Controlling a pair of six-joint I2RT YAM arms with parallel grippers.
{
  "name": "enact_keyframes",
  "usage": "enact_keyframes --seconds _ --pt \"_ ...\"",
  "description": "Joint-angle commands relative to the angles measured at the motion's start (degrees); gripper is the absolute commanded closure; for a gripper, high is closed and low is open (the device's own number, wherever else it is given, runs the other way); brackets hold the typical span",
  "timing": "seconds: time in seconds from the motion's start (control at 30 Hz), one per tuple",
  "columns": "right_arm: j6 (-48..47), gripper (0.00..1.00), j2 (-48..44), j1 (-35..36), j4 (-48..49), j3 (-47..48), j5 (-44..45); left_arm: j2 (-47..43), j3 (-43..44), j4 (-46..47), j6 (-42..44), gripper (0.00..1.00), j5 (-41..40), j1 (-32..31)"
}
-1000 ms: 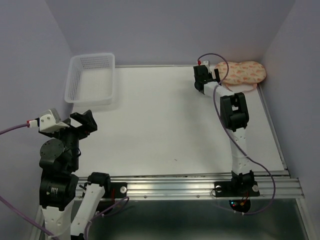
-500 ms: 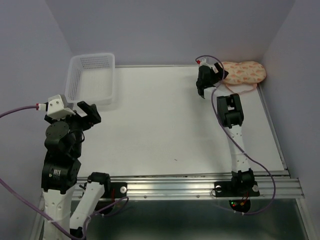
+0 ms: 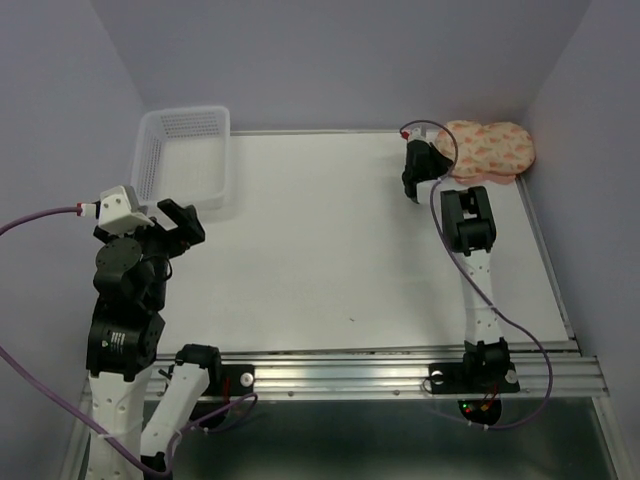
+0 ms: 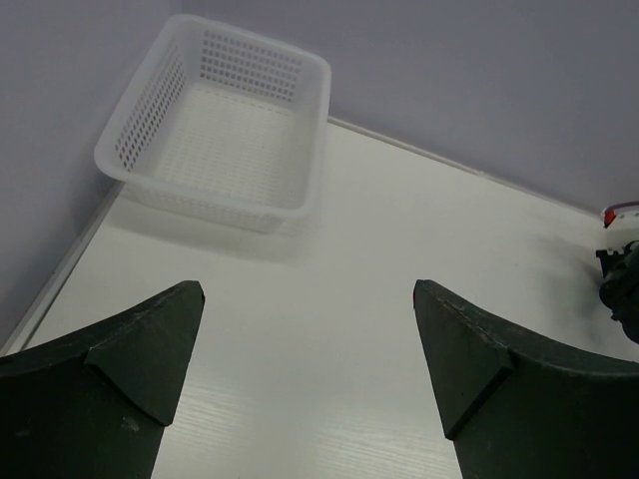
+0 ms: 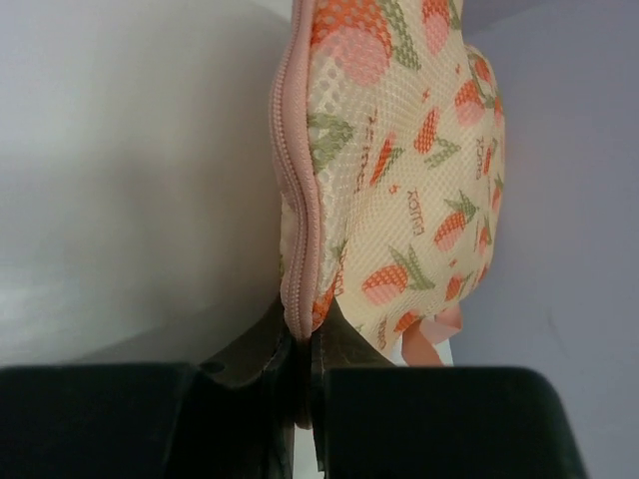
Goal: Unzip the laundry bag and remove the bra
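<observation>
The laundry bag point(image 3: 487, 151) is a peach pouch with orange print, lying in the table's far right corner. In the right wrist view it fills the upper middle point(image 5: 399, 170), with its pink zipper edging point(image 5: 298, 230) running down into my jaws. My right gripper point(image 5: 305, 339) is shut on the zipper edge of the laundry bag, at the bag's left end point(image 3: 418, 165). A pink loop point(image 5: 431, 334) hangs at the bag's lower side. My left gripper point(image 4: 310, 339) hangs open over the table's left side point(image 3: 178, 225), holding nothing. The bra is hidden.
A white plastic mesh basket point(image 3: 183, 158) stands at the far left corner, also shown in the left wrist view point(image 4: 220, 135). Purple walls close in the table on the left, back and right. The right arm's elbow point(image 3: 468, 215) rises just in front of the bag.
My right gripper has moved right to the bag's left end and shut on its zipper edge. The left arm has swung its gripper a little right and forward, still open.
</observation>
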Motion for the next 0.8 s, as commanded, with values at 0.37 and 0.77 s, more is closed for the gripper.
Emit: enact_keyframes --seconds 0.37,0.77 --pt "41.28 0.99 -46.93 22.63 -31.86 -39.55 -20.75 -5.37 -4.07 3.86 -4.22 0.01 0.82 0.12" --pt "48.07 0.88 -60.75 53.48 -36.79 -54.24 -26.93 -5.38 -6.10 2.63 -5.72 0.01 8.72 0.12"
